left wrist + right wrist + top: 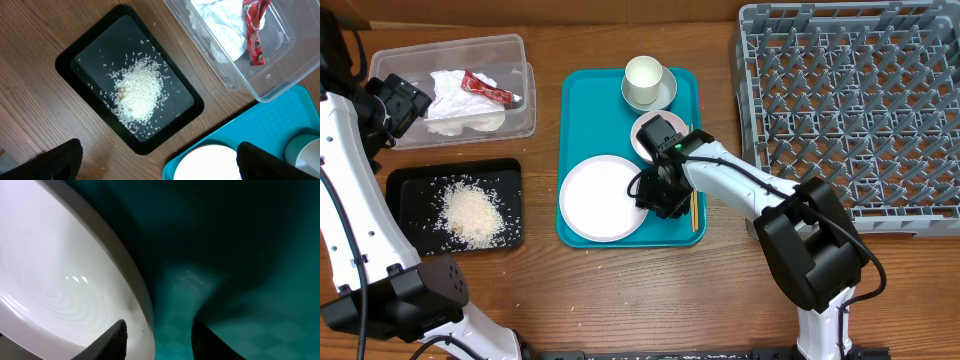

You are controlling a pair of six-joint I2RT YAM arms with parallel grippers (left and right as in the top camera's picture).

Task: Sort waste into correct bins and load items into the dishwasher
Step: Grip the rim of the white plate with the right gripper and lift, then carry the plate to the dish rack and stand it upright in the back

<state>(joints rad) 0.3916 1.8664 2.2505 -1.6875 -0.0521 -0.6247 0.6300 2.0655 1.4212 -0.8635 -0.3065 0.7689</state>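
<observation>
My right gripper (655,195) is down at the right edge of the white plate (600,198) on the teal tray (582,100). In the right wrist view its jaws stand astride the plate's rim (145,315), one finger (117,340) over the plate and the other over the tray, with gaps still showing. The bowl (638,142) is partly hidden behind that arm. A cup (643,75) sits on a saucer (667,96), and chopsticks (694,210) lie by the tray's right edge. My left gripper (398,100) hangs wide open and empty by the clear tub (525,115).
The tub holds a crumpled napkin (455,95) and a red wrapper (488,88). A black tray (405,190) carries a heap of rice (472,212). The grey dish rack (850,110) fills the right side of the table.
</observation>
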